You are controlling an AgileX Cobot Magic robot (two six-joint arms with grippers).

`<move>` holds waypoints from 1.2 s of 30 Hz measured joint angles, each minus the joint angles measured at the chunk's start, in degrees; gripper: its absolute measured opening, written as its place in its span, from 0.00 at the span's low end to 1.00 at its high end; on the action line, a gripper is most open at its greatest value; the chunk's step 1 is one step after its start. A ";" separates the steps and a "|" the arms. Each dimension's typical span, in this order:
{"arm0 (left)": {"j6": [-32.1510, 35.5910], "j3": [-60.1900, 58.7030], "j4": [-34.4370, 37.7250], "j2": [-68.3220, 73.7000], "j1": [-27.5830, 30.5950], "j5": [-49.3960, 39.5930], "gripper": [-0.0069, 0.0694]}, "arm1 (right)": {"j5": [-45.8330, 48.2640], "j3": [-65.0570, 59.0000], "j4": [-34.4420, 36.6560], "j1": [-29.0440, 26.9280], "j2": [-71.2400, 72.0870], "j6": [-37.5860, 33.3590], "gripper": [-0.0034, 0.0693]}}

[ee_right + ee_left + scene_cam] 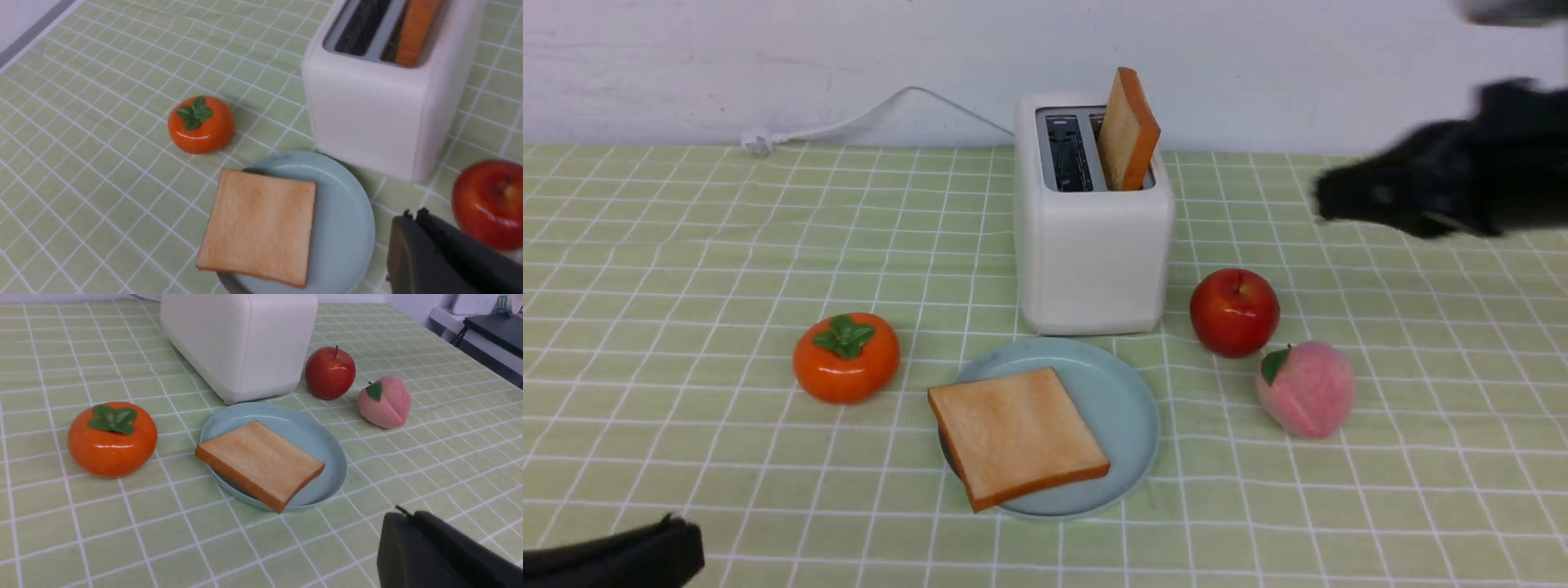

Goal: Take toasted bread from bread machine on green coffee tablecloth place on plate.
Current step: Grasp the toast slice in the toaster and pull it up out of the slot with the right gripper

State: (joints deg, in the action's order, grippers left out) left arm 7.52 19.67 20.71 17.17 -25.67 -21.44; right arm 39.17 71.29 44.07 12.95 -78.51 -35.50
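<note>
**Front view.** White wall behind; tabletop under the green coffee tablecloth [686,245].
- Bread machine [1094,261]: centre.
- Standing toast slice [1129,131]: in the right-hand slot, leaning slightly right, broad faces sideways, crust edge toward the camera.
- Plated toast slice [1017,433]: flat on the plate [1131,408], overhanging its near-left rim.
- Right gripper [1339,200]: blurred, right of the standing toast slice at about slot height, apart from it; the nearer one, so likely the one to reach. Opening cannot be told.
- Left gripper [678,547]: near-left corner, mostly cut off.

**Left wrist view.** Slots out of frame. Only the dark gripper body shows, so the opening cannot be told.

**Right wrist view.** Standing toast slice cropped at the top. Fingertips unseen.
</note>
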 joint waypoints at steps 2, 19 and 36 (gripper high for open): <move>0.07 -0.75 0.00 -1.11 0.00 1.42 0.07 | -2.84 3.52 -1.32 2.11 -3.96 0.15 0.07; 0.07 -0.90 0.00 -2.26 0.00 4.05 0.07 | -20.35 29.98 -4.46 3.22 -36.96 10.24 0.86; 0.07 -0.90 -0.05 -2.26 0.00 4.00 0.07 | -23.01 30.70 1.32 3.85 -39.85 7.77 0.23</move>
State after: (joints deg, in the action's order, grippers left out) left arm 7.59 18.77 20.66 14.92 -25.67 -17.44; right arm 16.16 102.00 45.39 16.80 -118.36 -27.73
